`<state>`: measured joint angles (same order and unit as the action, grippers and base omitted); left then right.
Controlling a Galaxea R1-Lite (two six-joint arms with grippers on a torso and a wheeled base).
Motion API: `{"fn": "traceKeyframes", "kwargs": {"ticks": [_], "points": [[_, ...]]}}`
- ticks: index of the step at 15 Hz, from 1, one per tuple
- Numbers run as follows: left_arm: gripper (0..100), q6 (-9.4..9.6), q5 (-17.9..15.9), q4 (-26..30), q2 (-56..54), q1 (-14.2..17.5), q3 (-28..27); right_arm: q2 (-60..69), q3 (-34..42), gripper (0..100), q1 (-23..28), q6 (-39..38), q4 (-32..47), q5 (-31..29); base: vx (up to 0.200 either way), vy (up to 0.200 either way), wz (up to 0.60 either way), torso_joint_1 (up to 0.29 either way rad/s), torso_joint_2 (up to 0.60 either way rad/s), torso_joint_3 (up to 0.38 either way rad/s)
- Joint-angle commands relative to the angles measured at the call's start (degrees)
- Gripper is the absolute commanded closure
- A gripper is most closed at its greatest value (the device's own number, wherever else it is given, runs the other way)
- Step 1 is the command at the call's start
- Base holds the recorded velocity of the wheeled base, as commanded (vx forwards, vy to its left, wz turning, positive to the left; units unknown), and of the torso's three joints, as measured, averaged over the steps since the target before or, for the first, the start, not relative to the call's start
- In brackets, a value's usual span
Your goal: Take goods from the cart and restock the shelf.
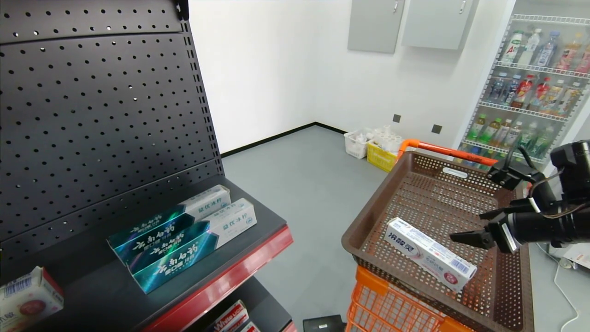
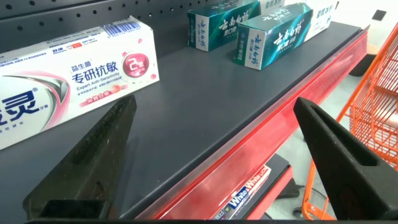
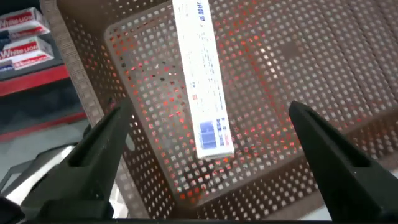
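A white toothpaste box lies flat in the cart's brown perforated basket, toward its near side. My right gripper hangs open well above the basket floor, to the right of the box and not touching it. In the right wrist view the box lies lengthwise ahead of the spread right gripper. My left gripper is open and empty over the front of the dark shelf. On that shelf are a white-and-pink toothpaste box and two teal boxes.
The shelf has a red front lip and a pegboard back. More boxes sit on the lower level. The basket rests on an orange cart frame. A drinks cooler and floor baskets stand behind.
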<state>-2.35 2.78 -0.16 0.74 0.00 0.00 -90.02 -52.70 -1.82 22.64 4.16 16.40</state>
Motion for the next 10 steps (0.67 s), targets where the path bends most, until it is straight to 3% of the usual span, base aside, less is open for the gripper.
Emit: {"fn": "traceKeyframes", "kwargs": {"ticks": [1,5,10], "points": [[0,-0.02,0.0,0.0,0.1,0.0,0.0,-6.7,-4.2,0,-1.0,1.4,1.4,0.4,0.0,0.0,0.0,0.0,0.0,0.0],[0,-0.02,0.0,0.0,0.0,0.0,0.0,-12.2,-14.3,0,-1.7,3.6,13.8,0.3,0.0,0.0,0.0,0.0,0.0,0.0],[0,-0.02,0.0,0.0,0.0,0.0,0.0,-18.1,-19.7,0,-1.8,8.6,18.8,0.2,0.0,0.0,0.0,0.0,0.0,0.0]]}}
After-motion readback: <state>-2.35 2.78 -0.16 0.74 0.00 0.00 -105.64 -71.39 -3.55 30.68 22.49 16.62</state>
